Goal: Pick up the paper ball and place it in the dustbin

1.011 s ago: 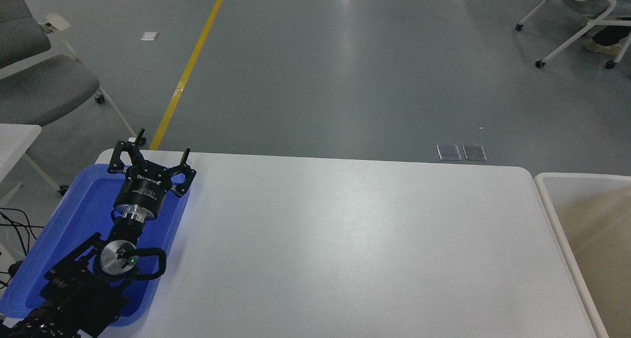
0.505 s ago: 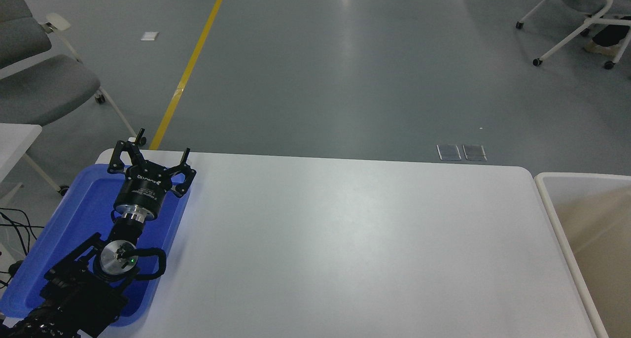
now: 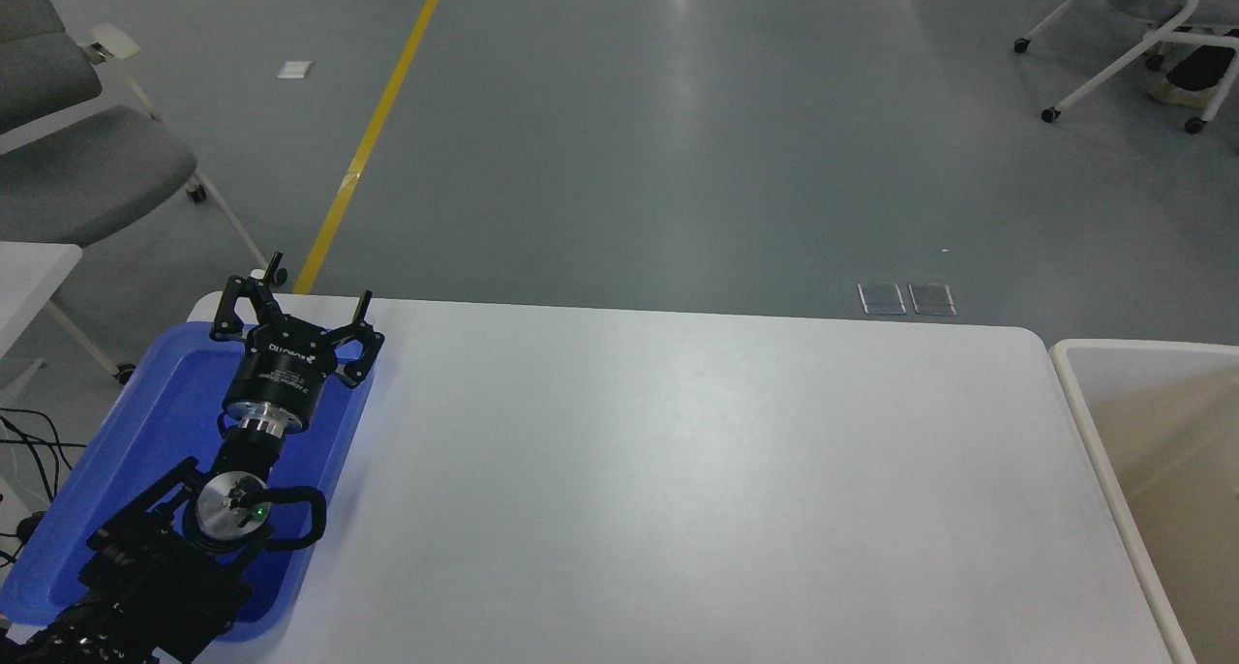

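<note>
No paper ball is showing anywhere on the table (image 3: 678, 470), so I cannot tell where it is lying or which way any long axis is pointing. The left gripper (image 3: 295, 306) is sitting parked at nine o'clock over the blue tray (image 3: 145, 432), fingers spread wide and gripping nothing. The right arm is out of sight. The bin (image 3: 1084, 403) is waiting at three o'clock, just beside the table's edge. I'd guess crumpled paper is handling light, soft and springy, so pinching across its middle should do.

dustbin (image 3: 1084, 422) chopped off by the right and bottom edges, left arm's (image 3: 145, 577) base lost at the lower-left corner, blue tray (image 3: 165, 374) partly under that arm
</note>
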Controlling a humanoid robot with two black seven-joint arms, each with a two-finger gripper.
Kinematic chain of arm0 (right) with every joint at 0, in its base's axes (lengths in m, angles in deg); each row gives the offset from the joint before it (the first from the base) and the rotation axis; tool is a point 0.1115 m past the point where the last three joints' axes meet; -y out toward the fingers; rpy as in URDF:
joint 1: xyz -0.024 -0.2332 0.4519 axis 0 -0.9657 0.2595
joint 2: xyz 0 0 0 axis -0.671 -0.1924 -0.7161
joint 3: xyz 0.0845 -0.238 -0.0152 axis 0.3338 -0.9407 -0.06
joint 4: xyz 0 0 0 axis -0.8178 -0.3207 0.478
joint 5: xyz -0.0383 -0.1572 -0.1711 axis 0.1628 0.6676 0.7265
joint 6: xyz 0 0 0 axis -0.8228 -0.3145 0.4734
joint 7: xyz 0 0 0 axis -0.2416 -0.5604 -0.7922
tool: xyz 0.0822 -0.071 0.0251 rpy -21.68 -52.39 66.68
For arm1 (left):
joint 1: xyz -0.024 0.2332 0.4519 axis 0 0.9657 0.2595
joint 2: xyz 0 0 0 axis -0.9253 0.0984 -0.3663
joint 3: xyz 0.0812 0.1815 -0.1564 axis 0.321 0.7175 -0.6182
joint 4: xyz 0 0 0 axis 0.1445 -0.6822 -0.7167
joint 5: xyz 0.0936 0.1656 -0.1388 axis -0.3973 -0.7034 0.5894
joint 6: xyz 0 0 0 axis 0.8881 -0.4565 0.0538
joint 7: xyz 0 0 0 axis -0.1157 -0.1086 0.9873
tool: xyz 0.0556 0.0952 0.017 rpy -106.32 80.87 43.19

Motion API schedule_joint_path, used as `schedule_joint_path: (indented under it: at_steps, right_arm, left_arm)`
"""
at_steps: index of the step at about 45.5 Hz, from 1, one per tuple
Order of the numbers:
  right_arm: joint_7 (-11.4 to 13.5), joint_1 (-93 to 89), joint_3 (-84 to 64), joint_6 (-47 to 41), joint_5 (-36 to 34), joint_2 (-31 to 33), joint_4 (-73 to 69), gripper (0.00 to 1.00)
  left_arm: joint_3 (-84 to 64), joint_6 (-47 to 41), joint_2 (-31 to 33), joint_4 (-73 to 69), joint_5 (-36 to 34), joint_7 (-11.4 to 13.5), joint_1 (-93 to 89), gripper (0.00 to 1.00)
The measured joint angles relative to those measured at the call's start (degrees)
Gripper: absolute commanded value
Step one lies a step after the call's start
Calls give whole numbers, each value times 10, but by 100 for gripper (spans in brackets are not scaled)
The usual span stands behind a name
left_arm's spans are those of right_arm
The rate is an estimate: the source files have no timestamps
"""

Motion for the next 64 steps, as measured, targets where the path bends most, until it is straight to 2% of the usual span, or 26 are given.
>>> schedule_joint_path:
  at_steps: [6,21,22,24,26,27,28,29,43,64]
  right_arm:
    - [0,-16,19,76,-12,-18,0,0]
    - [-1,-33,56,165,-21,-35,1,0]
    - [-1,-34,57,168,-21,-36,1,6]
    - [-1,-35,60,175,-22,-37,1,24]
    - [-1,-36,62,180,-22,-38,1,51]
    - [-1,-36,62,185,-22,-38,1,67]
    - [-1,-37,62,191,-22,-39,1,90]
    - [-1,-37,62,195,-22,-39,1,100]
    - [-1,-38,68,273,-23,-58,1,100]
    - [-2,-13,73,304,-28,-66,11,100]
  left_arm:
    - [0,0,0,0,0,0,0,100]
    - [0,0,0,0,0,1,0,100]
    - [0,0,0,0,0,1,0,100]
    - [0,0,0,0,0,1,0,100]
    - [0,0,0,0,0,1,0,100]
    - [0,0,0,0,0,1,0,100]
    - [0,0,0,0,0,1,0,100]
    - [0,0,0,0,0,1,0,100]
    - [0,0,0,0,0,1,0,100]
    - [0,0,0,0,0,1,0,100]
